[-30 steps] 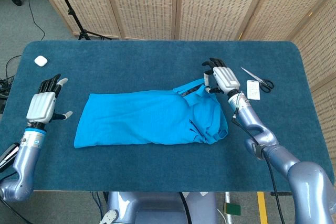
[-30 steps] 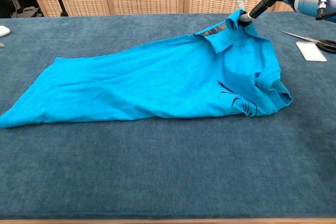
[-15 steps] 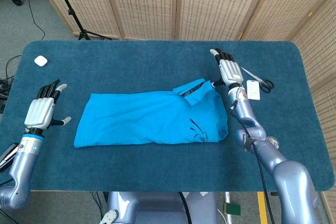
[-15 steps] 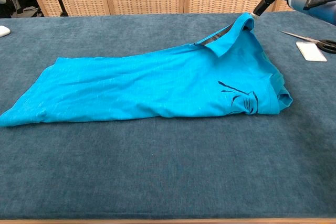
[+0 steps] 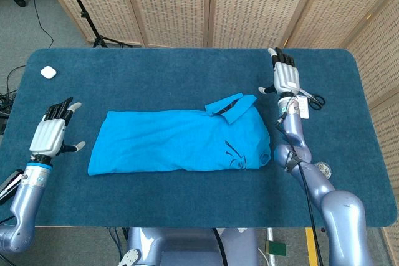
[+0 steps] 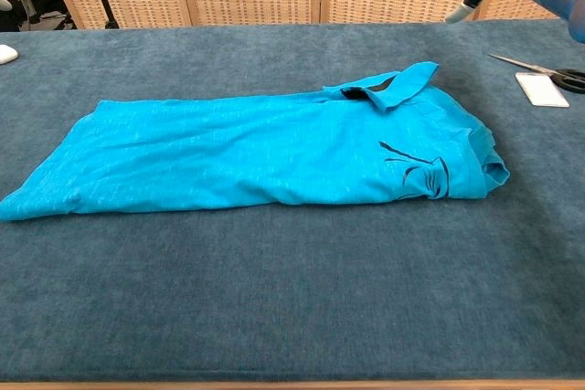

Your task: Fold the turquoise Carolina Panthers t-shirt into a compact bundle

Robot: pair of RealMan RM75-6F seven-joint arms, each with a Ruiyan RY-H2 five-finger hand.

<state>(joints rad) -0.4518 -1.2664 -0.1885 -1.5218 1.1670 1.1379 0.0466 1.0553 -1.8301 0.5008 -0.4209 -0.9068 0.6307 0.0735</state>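
Evidently the right hand (image 5: pixel 287 78) has released the collar of the turquoise cotton t-shirt (image 5: pixel 181 141) and lifted clear, fingers spread, empty. The left hand (image 5: pixel 50 135) hovers open beside the hem. The shirt lies as a long strip; crosswise folds remain.

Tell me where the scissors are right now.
The scissors lie near the table's right edge in the head view, beside a small white card and just right of the raised right hand, well clear of the turquoise shirt.
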